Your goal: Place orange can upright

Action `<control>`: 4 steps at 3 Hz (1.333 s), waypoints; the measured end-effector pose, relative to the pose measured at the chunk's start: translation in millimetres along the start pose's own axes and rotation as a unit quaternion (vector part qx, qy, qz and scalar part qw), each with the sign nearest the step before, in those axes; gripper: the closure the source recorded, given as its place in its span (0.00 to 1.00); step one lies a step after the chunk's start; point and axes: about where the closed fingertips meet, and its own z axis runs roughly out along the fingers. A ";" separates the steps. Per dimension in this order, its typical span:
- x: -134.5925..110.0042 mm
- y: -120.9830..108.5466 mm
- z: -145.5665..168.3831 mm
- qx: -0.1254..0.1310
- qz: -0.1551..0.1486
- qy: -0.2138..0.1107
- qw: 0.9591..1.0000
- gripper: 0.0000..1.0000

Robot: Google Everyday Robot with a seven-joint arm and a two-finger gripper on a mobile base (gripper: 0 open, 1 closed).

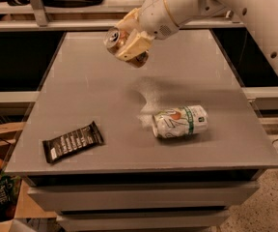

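**Aloft and Tilted, Awaiting an Upright Landing**

Pictured in mid-air above the far half of the flat grey tabletop (pixel 81 91): the small copper-orange metallic drink can (pixel 114 36), leaning steeply with its silver top turned left and toward the camera, clear of the surface. Pinched across its body by the cream two-finger gripper (pixel 128 45) at the end of the white robot arm (pixel 235 4), reaching in from the upper right. Lying on its side nearer the front, well apart from the grasp: a white can with a green band and fruit picture (pixel 180 121). Further left, near the front edge, flat on the table: a dark rectangular snack-bar wrapper (pixel 73 141).

Judging by the tilt, not yet fit for release. Best done by rolling the wrist to bring the silver top straight up, then lowering over the bare patch beneath, away from the white can, to seat the base flat. Worth parting the fingers only after full contact under the base, then lifting straight up to avoid a nudge.
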 end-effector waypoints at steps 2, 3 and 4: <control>-3.9 -2.5 4.0 0.012 0.045 -0.092 0.995 1.00; -2.2 -0.5 11.0 0.013 0.077 -0.136 0.988 1.00; -3.1 3.7 17.0 0.015 0.105 -0.163 0.981 1.00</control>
